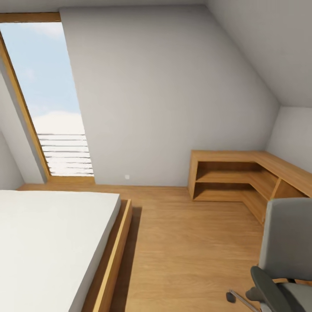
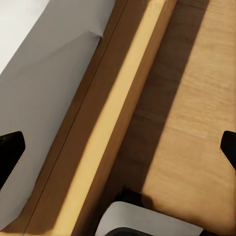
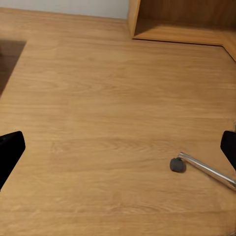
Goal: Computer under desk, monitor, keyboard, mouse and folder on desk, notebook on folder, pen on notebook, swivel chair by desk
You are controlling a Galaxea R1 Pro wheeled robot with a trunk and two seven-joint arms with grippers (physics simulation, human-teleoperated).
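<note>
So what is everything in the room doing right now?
swivel chair: upright on the floor, seat mostly out of frame.
chair caster: resting on the wood floor.
bed: bare white mattress, nothing on it.
corner shelf: open, shelves look empty.
left end effector: open, holding nothing.
right end effector: open, holding nothing.

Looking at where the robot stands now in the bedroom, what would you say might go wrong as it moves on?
The swivel chair sits close at the lower right of the head view; its chrome leg and caster lie near the right gripper, so a turn could knock the chair rolling. The bed frame runs close beside the left gripper, so moving that way might scrape it. Both grippers look open and empty.
</note>
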